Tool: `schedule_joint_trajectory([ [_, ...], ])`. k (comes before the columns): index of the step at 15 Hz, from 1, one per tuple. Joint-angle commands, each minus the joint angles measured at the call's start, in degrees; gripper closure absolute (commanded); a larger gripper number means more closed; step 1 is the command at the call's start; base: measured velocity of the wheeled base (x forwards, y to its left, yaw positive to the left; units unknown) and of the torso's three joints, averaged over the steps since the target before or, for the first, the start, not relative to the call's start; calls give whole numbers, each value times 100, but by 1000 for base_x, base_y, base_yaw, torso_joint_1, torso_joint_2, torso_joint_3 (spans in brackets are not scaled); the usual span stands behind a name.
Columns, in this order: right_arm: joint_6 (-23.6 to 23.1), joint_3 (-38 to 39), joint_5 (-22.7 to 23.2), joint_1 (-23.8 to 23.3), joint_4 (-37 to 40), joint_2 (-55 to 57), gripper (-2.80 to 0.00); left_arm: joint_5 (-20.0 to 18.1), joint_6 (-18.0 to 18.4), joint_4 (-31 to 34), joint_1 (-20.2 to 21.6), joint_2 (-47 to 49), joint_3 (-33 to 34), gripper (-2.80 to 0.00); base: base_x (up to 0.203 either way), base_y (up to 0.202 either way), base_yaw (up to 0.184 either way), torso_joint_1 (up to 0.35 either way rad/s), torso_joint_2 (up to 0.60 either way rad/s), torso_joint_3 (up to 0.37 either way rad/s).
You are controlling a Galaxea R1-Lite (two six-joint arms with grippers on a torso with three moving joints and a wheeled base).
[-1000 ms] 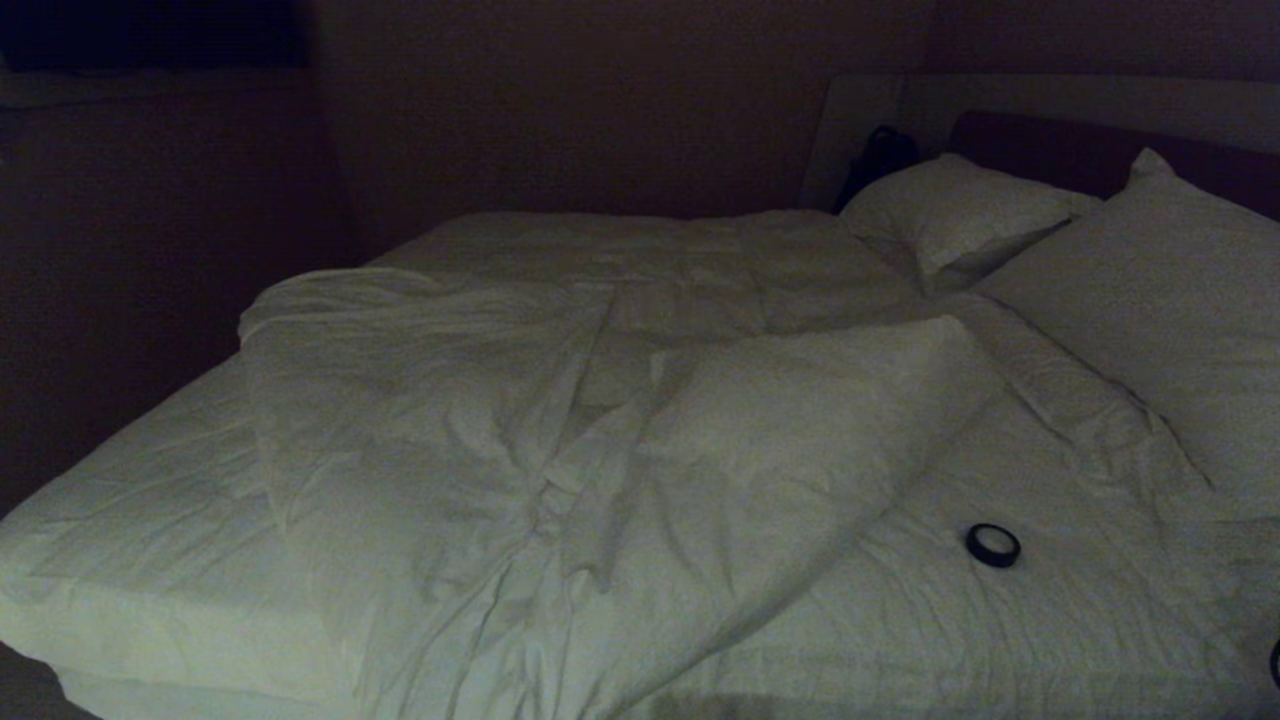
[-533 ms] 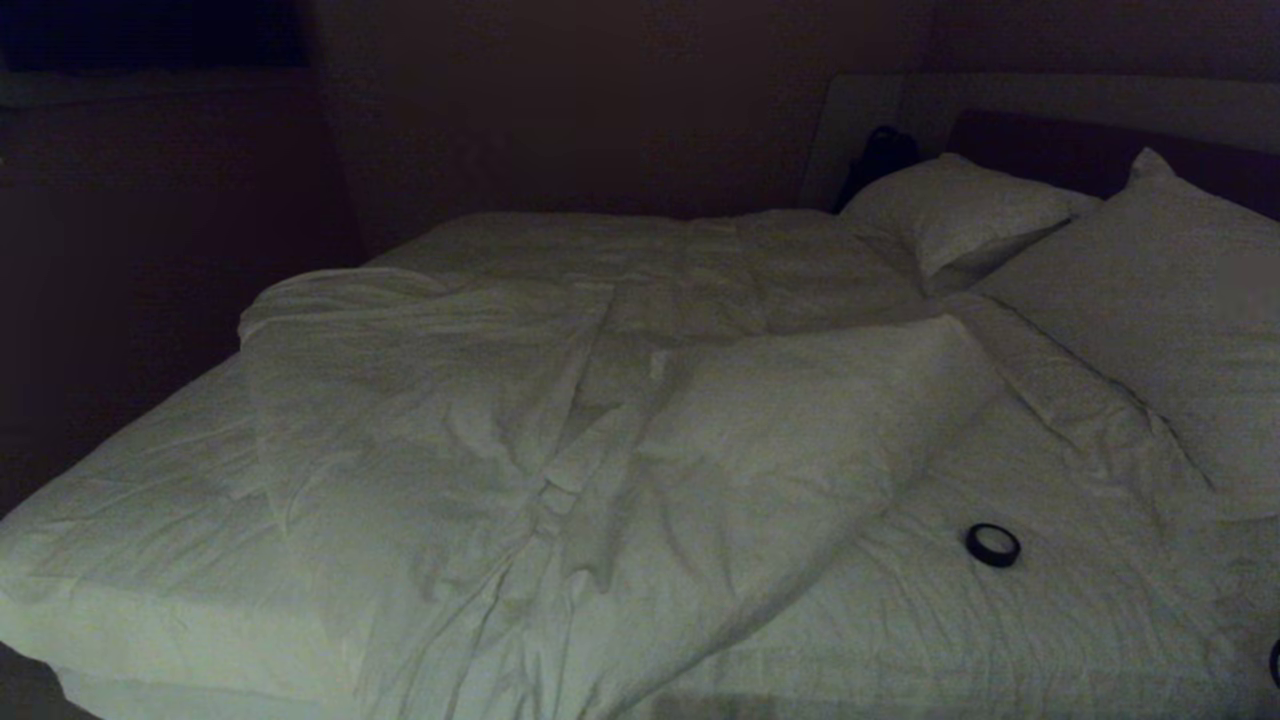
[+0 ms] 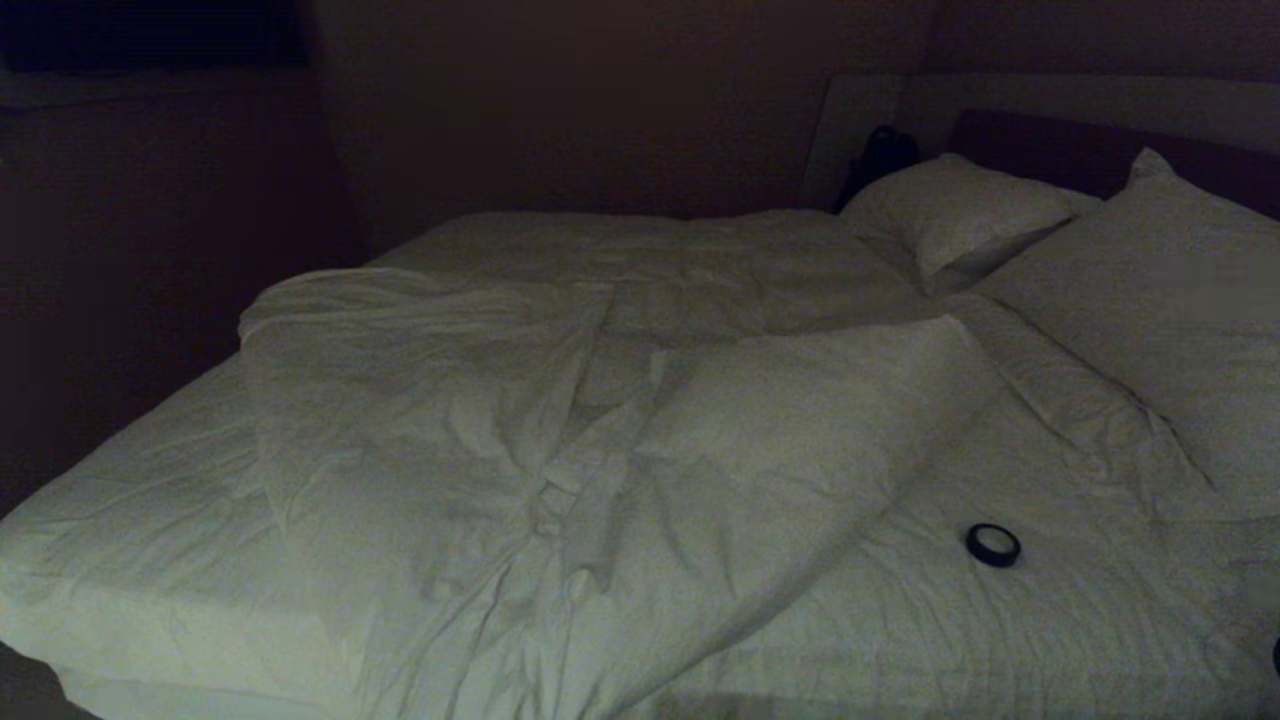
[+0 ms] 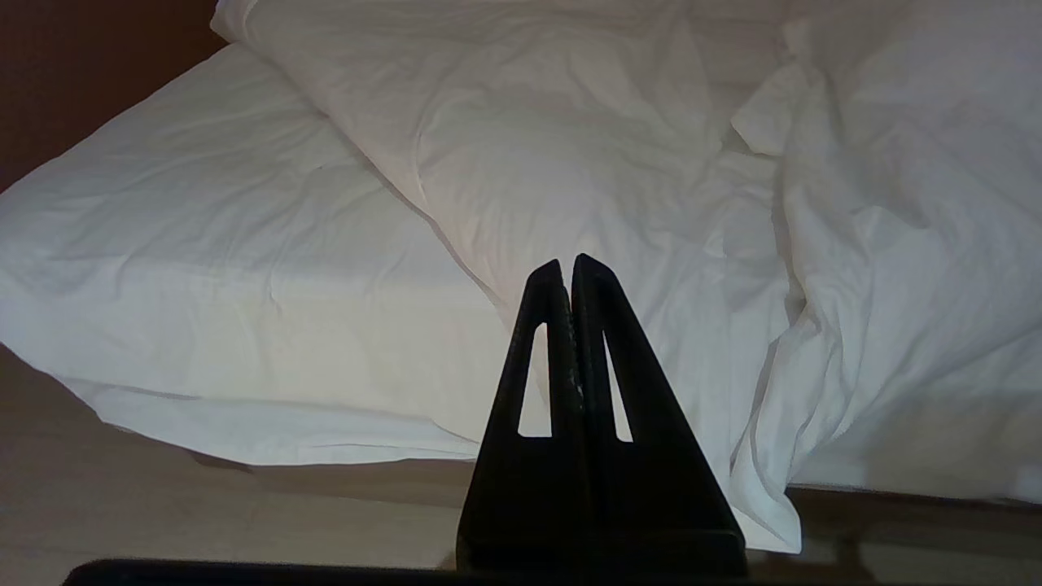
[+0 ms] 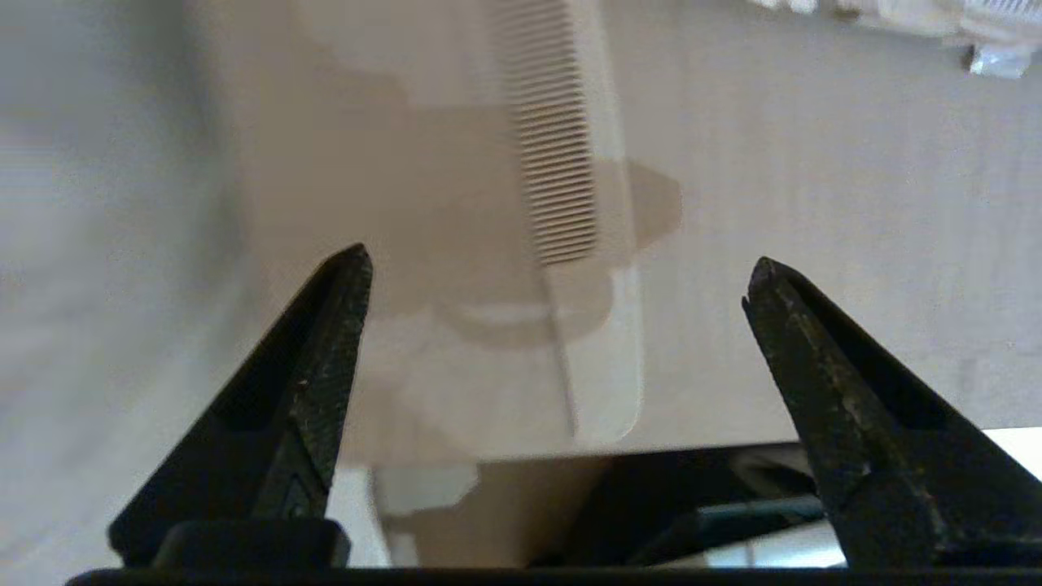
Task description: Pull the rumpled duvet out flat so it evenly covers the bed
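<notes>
The large white puffy quilted duvet (image 3: 560, 430) is seen bunched in a broad diagonal heap across the middle of the wide low bed with its white mattress sheet (image 3: 130, 500). Bare sheet is left exposed on the near left and on the near right, where a small black ring-shaped object (image 3: 993, 545) lies just beside the duvet's folded-over flap. Two white rectangular pillows (image 3: 960, 215) rest at the far right against the dark headboard panel (image 3: 1060, 150).

Neither arm is shown in the head view. The left gripper (image 4: 567, 268) is held before the near left corner of the bed with its black jaws pressed together on nothing. The right gripper (image 5: 553, 277) is seen with its jaws spread wide and empty, facing a pale surface with a pale comb on it, away from the bedding.

The step in hand is judged to be a reach for a fresh hold. It would be done well if the folded flap's free edge, rather than a mid-panel crease, were pinched, since a pull on a crease would only drag the heap. Only the duvet layer should be taken, not the sheet beneath. The pull should be kept low and directed toward the uncovered near right area, and the small ring should be avoided or it may be swept off.
</notes>
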Motion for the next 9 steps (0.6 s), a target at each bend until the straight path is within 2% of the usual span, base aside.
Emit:
schedule_joint_trajectory([
  [1, -35, 253, 798, 6, -219, -549, -280, -4, 2, -1, 2, 2, -3, 0, 0, 0, 0, 0, 0, 0],
  [4, -245, 544, 1639, 7, -257, -1019, -280, -4, 2, -1, 2, 2, 0, 0, 0, 0, 0, 0, 0, 0],
  [6, -399, 692, 1967, 7, -353, -1202, -280, -4, 2, -1, 2, 2, 0, 0, 0, 0, 0, 0, 0, 0],
  [7, -442, 771, 1986, 18, -489, -1234, 0, -4, 2, -1, 2, 2, 0, 0, 0, 0, 0, 0, 0, 0],
  [9, -581, 1159, 2009, 84, -1076, -1345, 0, -4, 2, -1, 2, 2, 0, 0, 0, 0, 0, 0, 0, 0],
])
